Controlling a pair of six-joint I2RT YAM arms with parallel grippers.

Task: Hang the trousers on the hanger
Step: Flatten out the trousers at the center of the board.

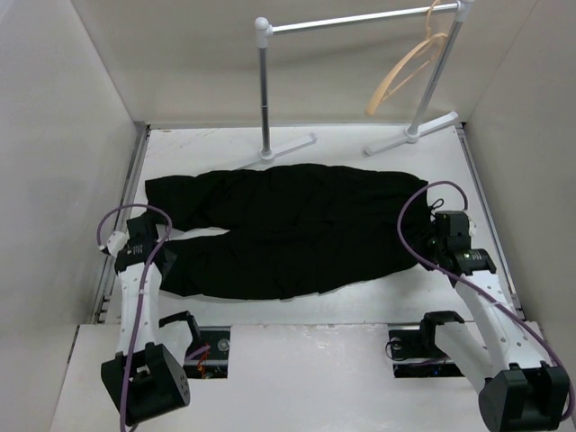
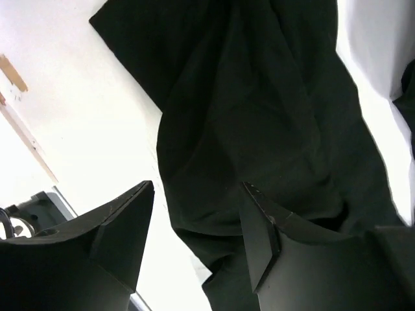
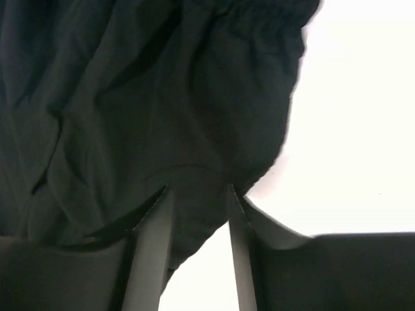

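Backdrop, top view: plain pale walls box in a white table [image 1: 225,148]. A rack [image 1: 360,20] stands at the far edge.
Hanger, top view: the hanger [image 1: 405,72] hangs bare from the right end of the rack's rail, well apart from both arms.
Trousers, top view: the trousers [image 1: 288,229] lie flat across the table, legs to the left and waist to the right.
Progress: an early stage, I'd say. Nothing is lifted or draped, so the whole threading job is left.
Room, top view: there's bare table beyond the cloth up to the rack's feet. The side walls are close to both arms.
Left wrist view: the left gripper [image 2: 198,188] is spread wide over the hem of the trousers [image 2: 259,97], pinching nothing. White table [image 2: 97,116] is free on its outer side.
Right wrist view: the right gripper [image 3: 198,189] straddles the waistband corner of the trousers [image 3: 130,97], with cloth between the fingers. I can't tell whether they bite. Bare table [image 3: 363,129] lies just beyond that edge.
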